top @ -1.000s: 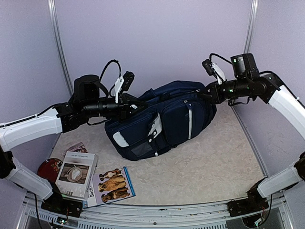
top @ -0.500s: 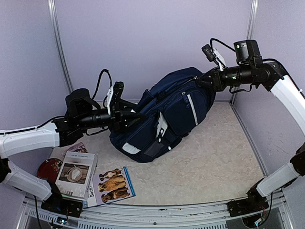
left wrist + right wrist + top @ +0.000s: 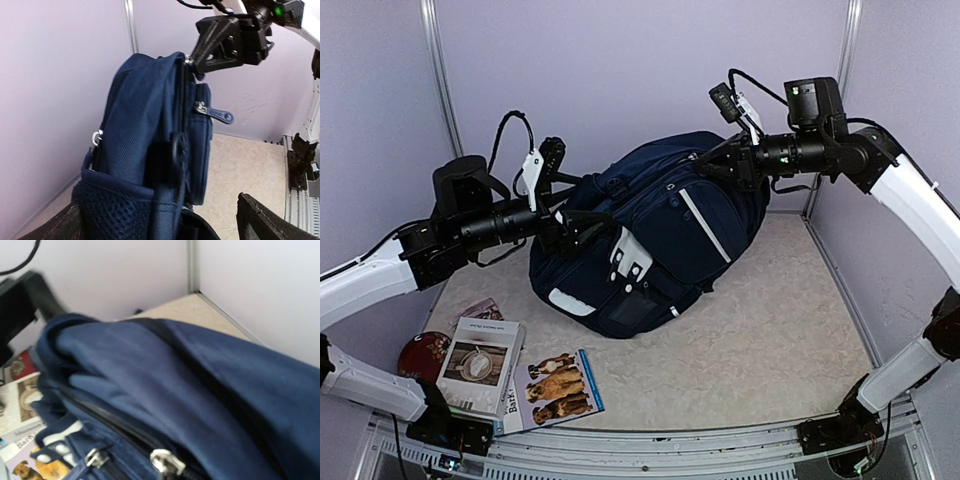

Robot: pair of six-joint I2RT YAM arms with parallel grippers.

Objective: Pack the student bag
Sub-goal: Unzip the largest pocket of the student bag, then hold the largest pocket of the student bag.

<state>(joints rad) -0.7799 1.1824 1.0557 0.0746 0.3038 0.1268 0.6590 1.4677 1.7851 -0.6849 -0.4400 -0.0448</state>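
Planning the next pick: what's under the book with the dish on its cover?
The book overlaps a red round object, a booklet and a dog-cover magazine; anything else beneath it is hidden.

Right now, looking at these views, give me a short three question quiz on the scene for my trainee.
1. True or false: the books are already inside the student bag.
2. Which gripper holds the bag's top? A) left gripper B) right gripper C) neither
3. Fill in: the left gripper's jaws stand ____.
Key: 1 false, they lie on the table; 2 B; 3 open.
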